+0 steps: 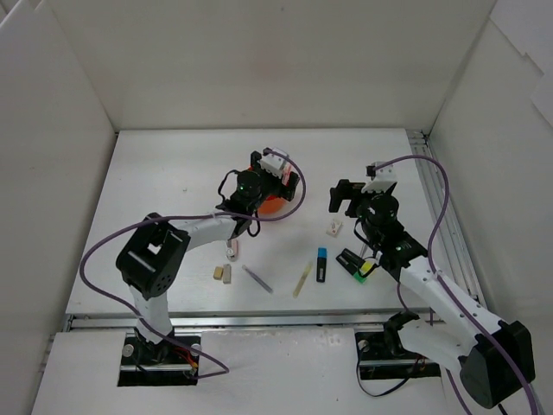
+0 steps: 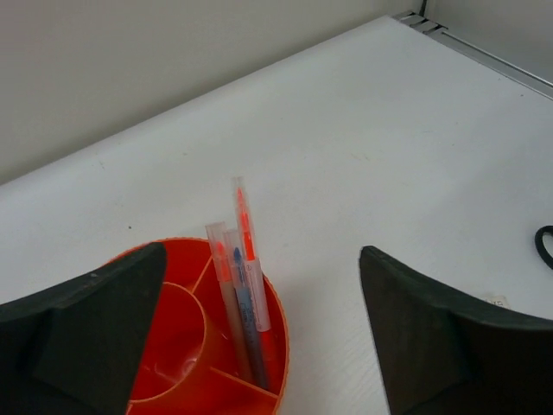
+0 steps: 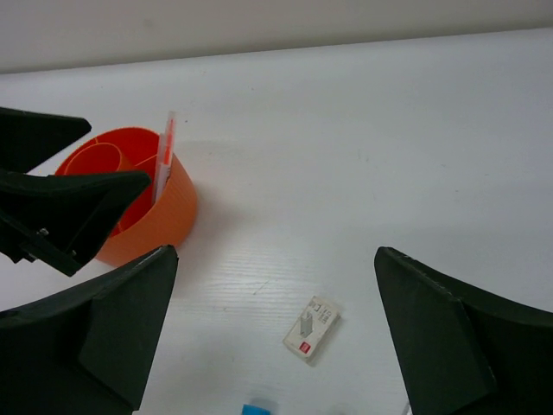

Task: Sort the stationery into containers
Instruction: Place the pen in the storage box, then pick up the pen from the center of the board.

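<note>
**Pens stood in the organiser, both grippers released**

The left gripper (image 2: 263, 320) is held directly above the orange organiser (image 2: 278, 341), its jaws spread wide with nothing between them, a placing judged suited to dropping items in. Three pens (image 2: 242, 277) are leaned upright in one outer compartment, propped by its wall. On the near side of the organiser, tan erasers (image 1: 222, 273), a greyish pen (image 1: 257, 278), a yellow pen (image 1: 301, 279) and a blue-ended highlighter (image 1: 321, 264) are seen loose and unsorted. To the organiser's right, the right gripper (image 3: 275, 294) is poised open and empty over a small white piece (image 3: 311, 327).
</note>
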`<action>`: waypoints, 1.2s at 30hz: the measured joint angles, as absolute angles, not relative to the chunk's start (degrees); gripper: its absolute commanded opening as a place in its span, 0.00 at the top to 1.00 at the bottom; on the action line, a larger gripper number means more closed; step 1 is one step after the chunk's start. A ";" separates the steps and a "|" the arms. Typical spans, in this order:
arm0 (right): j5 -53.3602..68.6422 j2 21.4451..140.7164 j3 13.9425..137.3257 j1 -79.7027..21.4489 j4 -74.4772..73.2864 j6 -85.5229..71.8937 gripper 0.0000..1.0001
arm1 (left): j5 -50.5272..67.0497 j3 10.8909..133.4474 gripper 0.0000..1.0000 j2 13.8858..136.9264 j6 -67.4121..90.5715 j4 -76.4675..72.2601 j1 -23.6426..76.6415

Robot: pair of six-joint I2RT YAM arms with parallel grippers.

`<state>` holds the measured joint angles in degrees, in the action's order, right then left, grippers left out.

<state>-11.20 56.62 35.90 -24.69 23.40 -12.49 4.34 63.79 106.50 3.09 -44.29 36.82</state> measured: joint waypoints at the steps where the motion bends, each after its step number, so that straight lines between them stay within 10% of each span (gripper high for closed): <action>1: -10.55 56.62 36.27 -24.69 22.74 -12.38 0.02 | 4.64 63.79 0.01 105.30 2.79 -43.40 36.86; 36: -9.87 83.53 42.87 -54.24 -4.54 -42.57 0.03 | -14.44 31.86 0.01 37.56 36.03 15.70 38.81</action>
<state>-9.87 83.53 42.87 -54.24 -4.54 -42.57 -14.44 31.86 37.56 36.03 15.70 38.81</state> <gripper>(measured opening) 0.977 0.996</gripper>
